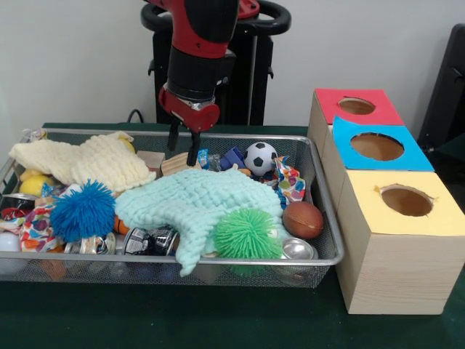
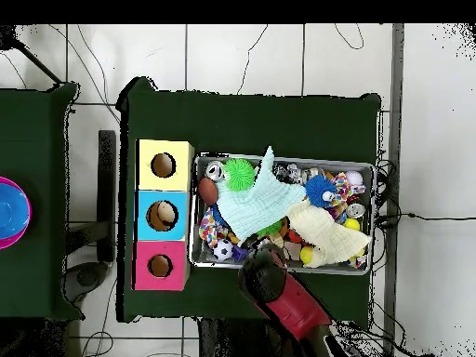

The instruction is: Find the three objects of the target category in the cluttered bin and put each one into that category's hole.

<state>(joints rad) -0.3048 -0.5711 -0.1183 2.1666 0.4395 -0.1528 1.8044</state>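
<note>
My gripper (image 1: pixel 182 154) hangs open over the back middle of the wire bin (image 1: pixel 328 218), its tips just above a wooden block (image 1: pixel 176 165), holding nothing. To my left lies a small soccer ball (image 1: pixel 260 158) (image 2: pixel 222 249). A brown football (image 1: pixel 303 219) (image 2: pixel 206 189) rests at the bin's left side. A green spiky ball (image 1: pixel 247 234) (image 2: pixel 244 171) and a blue spiky ball (image 1: pixel 82 211) (image 2: pixel 322 190) sit near the front. In the overhead view the arm (image 2: pixel 279 288) hides the gripper.
A mint cloth (image 1: pixel 196 202) (image 2: pixel 256 204) and a yellow cloth (image 1: pixel 83 161) (image 2: pixel 330 232) cover much of the clutter. Metal cans (image 1: pixel 296 249) lie along the front rim. Beside the bin stand three boxes with holes: red (image 1: pixel 356 106), blue (image 1: pixel 376 147), yellow (image 1: pixel 407 201).
</note>
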